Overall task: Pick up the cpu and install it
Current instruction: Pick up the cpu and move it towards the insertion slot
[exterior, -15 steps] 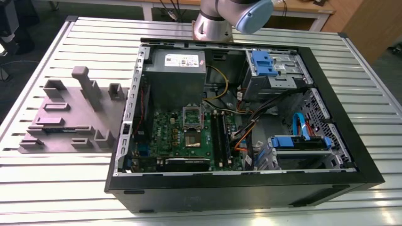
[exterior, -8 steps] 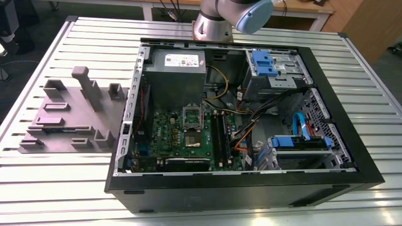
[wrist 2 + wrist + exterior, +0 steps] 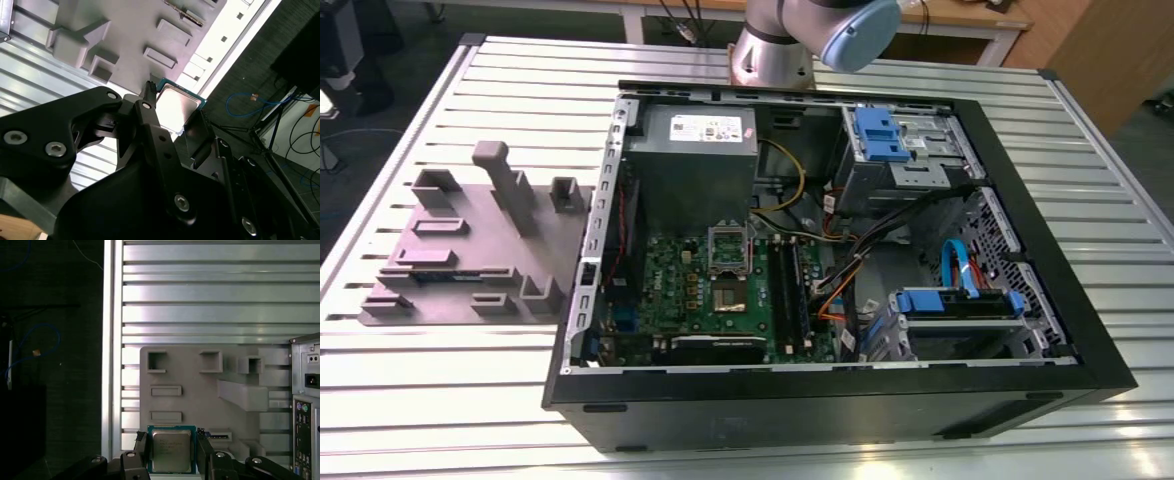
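My gripper [image 3: 171, 444] is squeezed tight on the cpu [image 3: 171, 452]. The small square chip sits right between the two black fingers [image 3: 141, 449]. I can see its shiny silver top in both wrist views. Past the fingertips lies the grey tray [image 3: 200, 390] with its little pockets. It rests on the ribbed metal table [image 3: 200, 290]. Off to one side of the gripper is a corner of the open computer case [image 3: 305, 390].

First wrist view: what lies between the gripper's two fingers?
The cpu, held by opposite edges between the gripper's fingers; the second wrist view shows it too.
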Controlling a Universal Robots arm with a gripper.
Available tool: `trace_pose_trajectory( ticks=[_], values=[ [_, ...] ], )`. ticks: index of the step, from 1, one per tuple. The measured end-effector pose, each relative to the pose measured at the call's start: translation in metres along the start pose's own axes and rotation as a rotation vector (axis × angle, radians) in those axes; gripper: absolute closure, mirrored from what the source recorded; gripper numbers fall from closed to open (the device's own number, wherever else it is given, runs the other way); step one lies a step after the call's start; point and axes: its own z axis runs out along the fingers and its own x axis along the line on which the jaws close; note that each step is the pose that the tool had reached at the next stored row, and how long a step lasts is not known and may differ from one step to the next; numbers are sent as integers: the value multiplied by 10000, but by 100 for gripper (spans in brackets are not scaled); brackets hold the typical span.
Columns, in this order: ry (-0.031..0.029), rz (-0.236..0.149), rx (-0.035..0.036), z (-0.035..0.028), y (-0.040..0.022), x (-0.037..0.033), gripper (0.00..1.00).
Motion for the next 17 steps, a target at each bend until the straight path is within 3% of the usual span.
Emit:
trace_pose_trajectory(
  ticks=[17],
  values=[
    [0, 1, 0, -1, 1, -75, 53]
  ],
)
